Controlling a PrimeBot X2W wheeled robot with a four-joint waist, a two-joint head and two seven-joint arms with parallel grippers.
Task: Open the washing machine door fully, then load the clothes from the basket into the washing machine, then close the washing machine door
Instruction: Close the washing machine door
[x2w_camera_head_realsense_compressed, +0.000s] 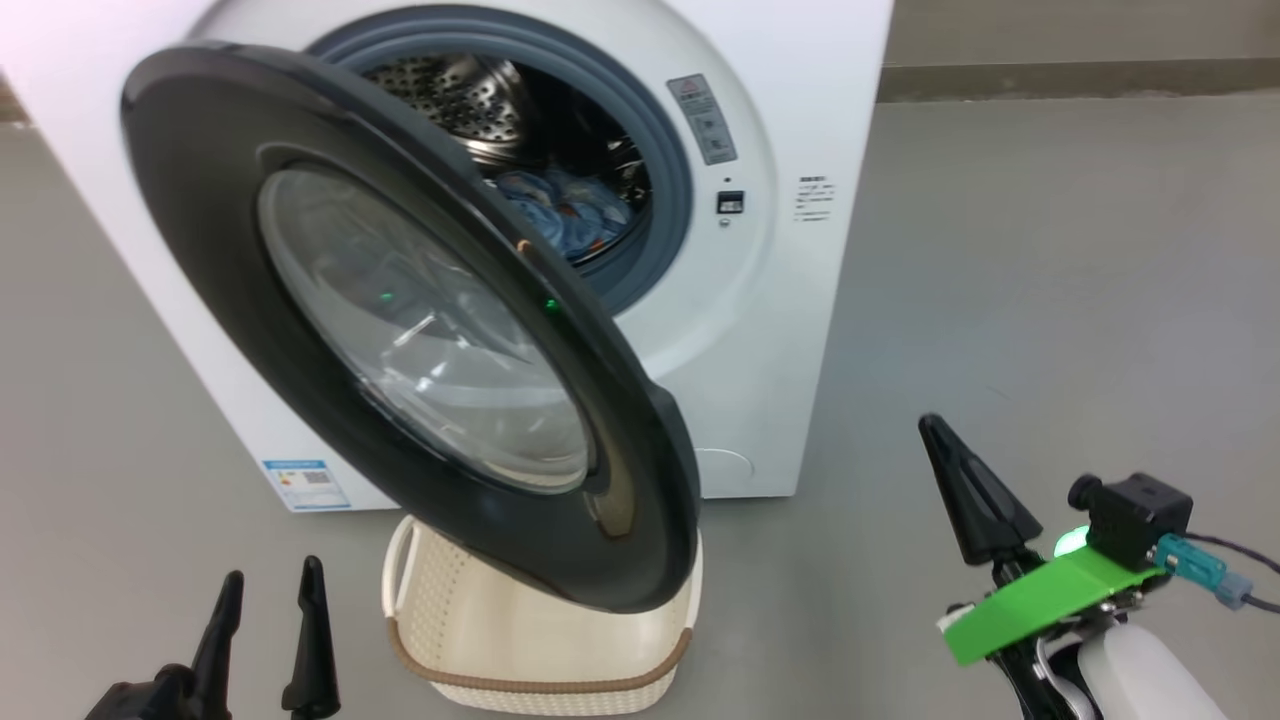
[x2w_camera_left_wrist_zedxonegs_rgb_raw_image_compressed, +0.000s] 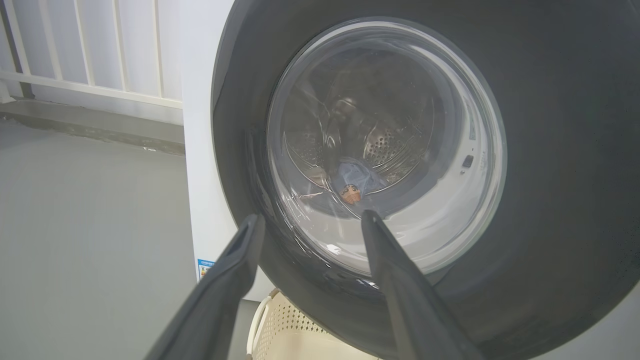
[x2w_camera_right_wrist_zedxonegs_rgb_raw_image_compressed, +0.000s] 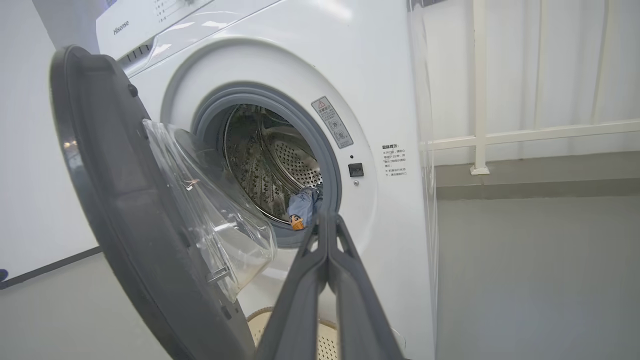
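The white washing machine (x2w_camera_head_realsense_compressed: 760, 300) stands ahead with its black-rimmed round door (x2w_camera_head_realsense_compressed: 400, 320) swung partly open over the cream basket (x2w_camera_head_realsense_compressed: 540, 640). Light blue clothes (x2w_camera_head_realsense_compressed: 565, 215) with an orange print lie inside the steel drum, and show in the right wrist view too (x2w_camera_right_wrist_zedxonegs_rgb_raw_image_compressed: 301, 210). My left gripper (x2w_camera_head_realsense_compressed: 268, 590) is open at the lower left, in front of the door's glass (x2w_camera_left_wrist_zedxonegs_rgb_raw_image_compressed: 385, 145), holding nothing. My right gripper (x2w_camera_head_realsense_compressed: 935, 428) is shut with nothing in it, to the right of the machine and apart from it; its closed fingers (x2w_camera_right_wrist_zedxonegs_rgb_raw_image_compressed: 327, 235) point at the drum opening.
Grey floor (x2w_camera_head_realsense_compressed: 1050, 280) spreads to the right of the machine. A white railing (x2w_camera_right_wrist_zedxonegs_rgb_raw_image_compressed: 530, 135) and a low wall step run behind it. The basket's inside, as far as the door leaves it in sight, is bare cream plastic.
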